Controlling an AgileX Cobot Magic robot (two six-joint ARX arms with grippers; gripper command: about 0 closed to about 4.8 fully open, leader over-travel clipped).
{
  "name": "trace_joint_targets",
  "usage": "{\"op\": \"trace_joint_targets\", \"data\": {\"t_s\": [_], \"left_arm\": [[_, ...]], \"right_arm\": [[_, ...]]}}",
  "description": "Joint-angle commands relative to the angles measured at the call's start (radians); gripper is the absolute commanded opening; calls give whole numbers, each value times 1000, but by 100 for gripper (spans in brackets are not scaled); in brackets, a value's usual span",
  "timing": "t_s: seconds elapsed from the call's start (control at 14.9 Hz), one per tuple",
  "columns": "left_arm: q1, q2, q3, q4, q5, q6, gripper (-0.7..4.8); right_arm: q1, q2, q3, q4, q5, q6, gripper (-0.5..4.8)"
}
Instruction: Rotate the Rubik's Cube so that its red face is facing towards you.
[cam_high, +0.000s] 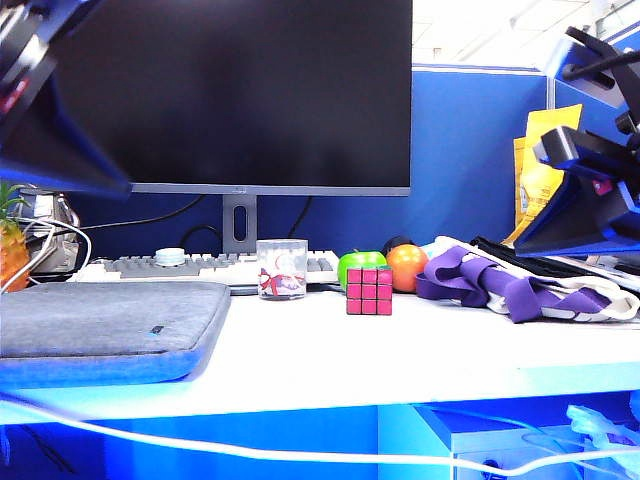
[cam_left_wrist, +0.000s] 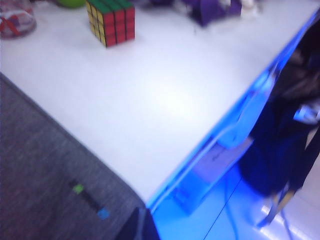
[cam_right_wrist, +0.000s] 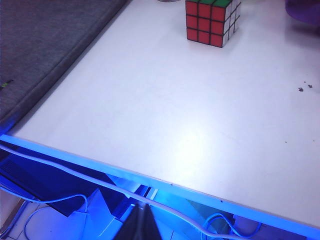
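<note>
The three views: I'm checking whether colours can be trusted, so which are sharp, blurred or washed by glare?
Exterior view: sharp, strong blue cast, the small Rubik's Cube on the white desk looks pinkish, the left arm a dark blur in the upper left corner, the right arm fairly sharp at the upper right. Left wrist view: soft and motion-blurred, glare mid-desk, cube still legible. Right wrist view: sharpest, a bright glare patch on the desk, cube red, green and white.

A white worktop carries a large dark monitor on a grey stand, with a grey keyboard at its foot. A clear glass jar is set in front of the keyboard. A green apple and an orange are seen close together. Purple straps lie to the right, a grey padded sleeve to the left, and a white cable runs along the front edge.
</note>
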Motion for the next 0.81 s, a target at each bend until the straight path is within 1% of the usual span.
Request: {"op": "trace_joint_targets", "data": {"t_s": [0.07, 0.47, 0.54, 0.6, 0.67, 0.74, 0.81], "left_arm": [[0, -2, 5, 11, -6, -6, -1], [0, -18, -4, 11, 1, -8, -2], [1, -48, -14, 4, -14, -8, -2], [0, -87, -29, 2, -12, -8, -1], [0, -127, -42, -6, -14, -8, -2], [1, -209, -50, -43, -13, -8, -1], [2, -283, -50, -76, -13, -8, -2]], "right_arm": [[0, -2, 3, 10, 0, 3, 0], [0, -21, -9, 14, 2, 3, 0], [0, -56, -37, 34, 6, 3, 0], [0, -89, -95, 96, -8, 3, 0], [0, -124, -142, 124, -3, 3, 0], [0, -206, -199, 89, -7, 3, 0], [-2, -289, -209, -24, -6, 3, 0]]}}
